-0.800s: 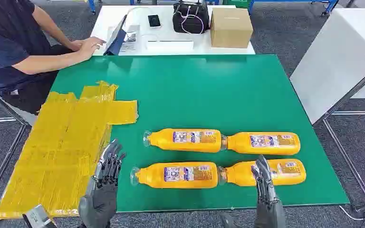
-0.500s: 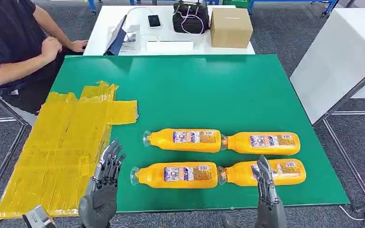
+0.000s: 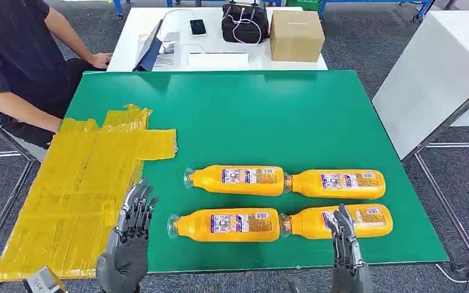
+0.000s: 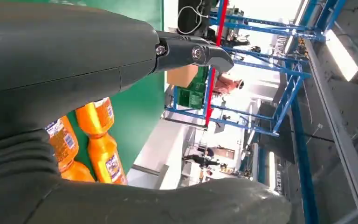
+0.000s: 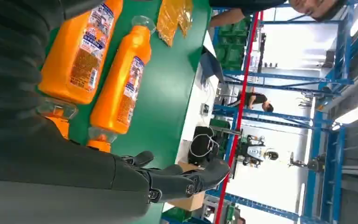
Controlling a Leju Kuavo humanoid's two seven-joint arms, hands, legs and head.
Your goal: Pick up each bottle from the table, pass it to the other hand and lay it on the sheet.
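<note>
Four orange bottles (image 3: 287,203) lie in two rows on the green table (image 3: 269,116), right of the yellow sheet (image 3: 79,189); none sits on the sheet yet; the right hand (image 3: 344,241) hovers over the near-right bottle (image 3: 339,221), fingers spread and holding nothing; the left hand (image 3: 131,229) waits released at the sheet's edge; I'd say lower squarely over the bottle's body and close across its width, so it can't roll.
</note>
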